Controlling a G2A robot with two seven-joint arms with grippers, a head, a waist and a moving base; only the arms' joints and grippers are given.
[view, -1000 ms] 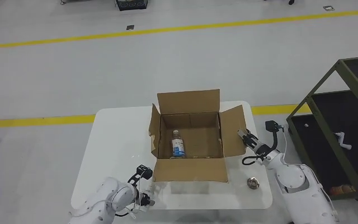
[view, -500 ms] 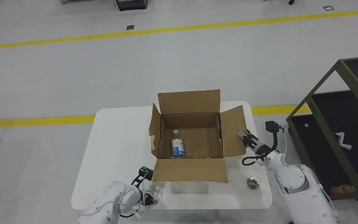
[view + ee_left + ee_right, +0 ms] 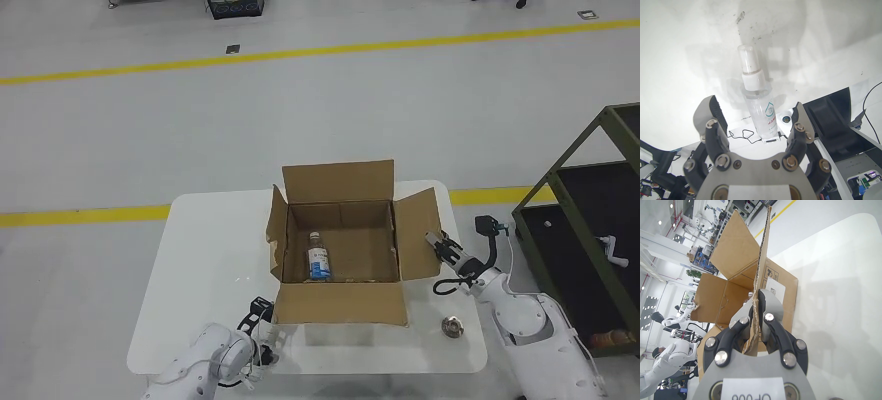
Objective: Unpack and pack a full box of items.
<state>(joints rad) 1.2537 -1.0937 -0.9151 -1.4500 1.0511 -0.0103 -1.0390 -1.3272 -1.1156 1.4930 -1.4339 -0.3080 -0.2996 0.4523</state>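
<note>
Left gripper point(image 3: 756, 105): my fingers spread wide, pads clear of the spray bottle point(image 3: 755, 83), which lies between them on the white table point(image 3: 677, 56) near its front edge, cap pointing away.

Right gripper point(image 3: 757, 302): clamped on the right flap point(image 3: 418, 235) of the cardboard box point(image 3: 340, 303).

Second bottle point(image 3: 318, 260) lies inside the box, left side. Small round object point(image 3: 453, 326) sits on the table by the box's front right corner.

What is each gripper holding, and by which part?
Right gripper: its jaws are shut on the side flap of the cardboard box, at its outer edge. Left gripper holds nothing: jaws open around a spray bottle, not touching it.
</note>
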